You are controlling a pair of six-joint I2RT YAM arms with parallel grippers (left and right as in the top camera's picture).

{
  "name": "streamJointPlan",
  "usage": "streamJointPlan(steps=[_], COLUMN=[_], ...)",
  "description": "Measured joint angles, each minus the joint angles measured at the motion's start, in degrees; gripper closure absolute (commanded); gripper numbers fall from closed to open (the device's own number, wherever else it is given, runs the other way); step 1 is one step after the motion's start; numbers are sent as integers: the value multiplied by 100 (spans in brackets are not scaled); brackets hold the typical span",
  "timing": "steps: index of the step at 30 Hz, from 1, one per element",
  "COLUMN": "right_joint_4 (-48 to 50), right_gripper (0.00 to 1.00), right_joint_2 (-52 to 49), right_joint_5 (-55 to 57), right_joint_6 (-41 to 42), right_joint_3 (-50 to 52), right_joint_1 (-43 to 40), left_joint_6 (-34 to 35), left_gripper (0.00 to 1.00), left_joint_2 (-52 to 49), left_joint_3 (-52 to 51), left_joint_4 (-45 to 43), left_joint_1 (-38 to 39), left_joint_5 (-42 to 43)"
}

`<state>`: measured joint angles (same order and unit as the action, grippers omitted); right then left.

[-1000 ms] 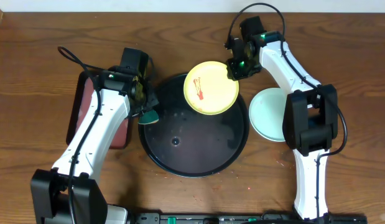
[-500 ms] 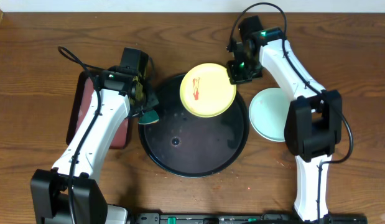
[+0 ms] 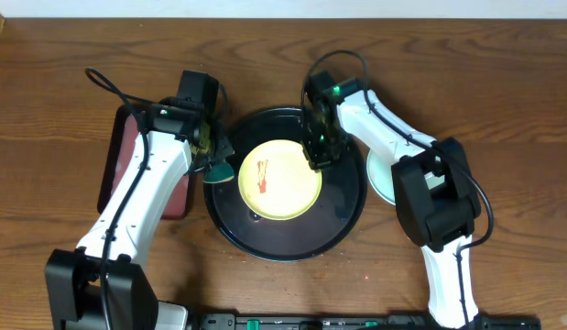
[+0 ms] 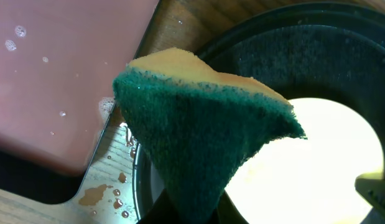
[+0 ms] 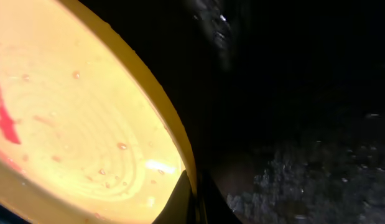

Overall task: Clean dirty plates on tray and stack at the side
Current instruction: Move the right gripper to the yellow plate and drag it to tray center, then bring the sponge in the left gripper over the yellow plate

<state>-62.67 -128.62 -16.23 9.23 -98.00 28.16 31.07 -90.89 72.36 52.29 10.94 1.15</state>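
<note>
Holding the yellow plate [image 3: 278,179] by its right edge with my right gripper [image 3: 318,158], fingers pinched on the rim. The right wrist view shows that rim running straight down into my fingertips [image 5: 193,199]. The plate sits over the middle of the round black tray [image 3: 343,215], a bit toward the left side. I honestly can't tell if it's flat on the tray floor or tipped up a little. There's a red smear [image 3: 262,171] on the left half of its face, plus little water beads all over it.

My left gripper [image 3: 212,156] is clamped on a sponge [image 3: 219,170], green scrubby side up and yellow underneath. It hangs right at the tray's left rim, just beside the plate but not touching it as far as I can see.

Off to the right of the tray there's a pale mint plate [image 3: 378,176] on the wooden table [image 3: 63,73], mostly hidden under my right arm. On the left is the dark red rectangular tray [image 3: 114,174], wet with droplets.
</note>
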Motion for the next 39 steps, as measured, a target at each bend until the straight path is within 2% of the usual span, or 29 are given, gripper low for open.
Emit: streamJointPlan(steps=[11,17,24,32,39], right_joint_4=[542,551,553,553,553], right_gripper=[99,99,99,99,99], right_joint_2=[227,227,227,227,227], right_joint_5=[-210,-240,-243,-245,-245], right_joint_6=[149,173,190,190,190], right_joint_3=[551,557,560,560,560], right_joint_1=[-76,-87,-87,-87,-87], left_joint_6=[-616,-914,-1019,-1064,-1510], left_gripper=[93,92,93,93,93], left_joint_2=[-160,-946,-1731,-1840,-1840], left_joint_3=[0,0,0,0,0], left_joint_4=[-479,-920,-981,-901,-1255], left_joint_1=[503,949,1263,1652,1853], left_joint_5=[2,2,2,28,540])
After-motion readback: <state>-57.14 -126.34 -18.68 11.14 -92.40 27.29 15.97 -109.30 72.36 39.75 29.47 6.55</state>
